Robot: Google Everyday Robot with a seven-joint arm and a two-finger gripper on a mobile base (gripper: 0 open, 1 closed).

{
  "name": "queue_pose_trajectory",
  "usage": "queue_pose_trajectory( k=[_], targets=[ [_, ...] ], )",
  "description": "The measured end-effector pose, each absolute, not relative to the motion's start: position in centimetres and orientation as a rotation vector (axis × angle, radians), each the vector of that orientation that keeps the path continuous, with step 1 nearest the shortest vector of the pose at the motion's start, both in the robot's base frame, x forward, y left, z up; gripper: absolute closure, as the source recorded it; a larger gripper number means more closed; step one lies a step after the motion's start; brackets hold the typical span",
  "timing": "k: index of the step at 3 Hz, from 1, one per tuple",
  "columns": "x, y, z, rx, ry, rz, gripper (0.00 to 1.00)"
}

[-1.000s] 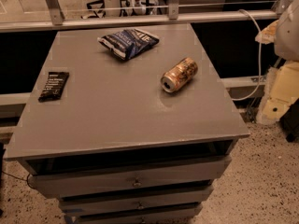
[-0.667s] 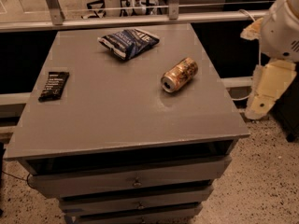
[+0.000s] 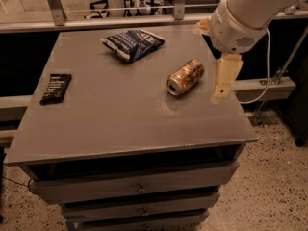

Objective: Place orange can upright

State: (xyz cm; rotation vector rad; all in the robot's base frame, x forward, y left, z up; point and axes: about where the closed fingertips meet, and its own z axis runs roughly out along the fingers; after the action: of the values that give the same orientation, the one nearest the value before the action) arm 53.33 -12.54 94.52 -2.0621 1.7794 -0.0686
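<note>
The orange can (image 3: 185,76) lies on its side on the grey cabinet top (image 3: 120,124), right of centre, with its silver top rim facing the front left. My gripper (image 3: 210,61) hangs over the right edge of the top, just right of the can and not touching it. It is open and empty. One cream finger (image 3: 224,76) points down beside the can. The other finger (image 3: 202,27) shows at the back.
A dark blue snack bag (image 3: 132,42) lies at the back centre. A flat black bar wrapper (image 3: 56,87) lies near the left edge. Drawers (image 3: 139,186) are below the top. A cable (image 3: 262,76) and a rail run to the right.
My arm has swung in from the right and now reaches over the cabinet's right edge, close beside the can. The can, bag and wrapper have not moved.
</note>
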Motion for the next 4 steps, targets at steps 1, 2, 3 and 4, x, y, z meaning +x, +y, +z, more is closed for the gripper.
queue_pose_trajectory(
  k=[1,2,3,4],
  targets=[
    [56.7,-10.3,93.4,-2.160,1.636,-0.077,0.00],
    [59.3,-9.6,92.2,-2.231,1.546,-0.078,0.00],
    [62.0,-10.1,90.2,-2.316,1.479,-0.055,0.00],
    [63.7,-10.9,88.0,-2.389,1.441,-0.031,0.00]
  ],
)
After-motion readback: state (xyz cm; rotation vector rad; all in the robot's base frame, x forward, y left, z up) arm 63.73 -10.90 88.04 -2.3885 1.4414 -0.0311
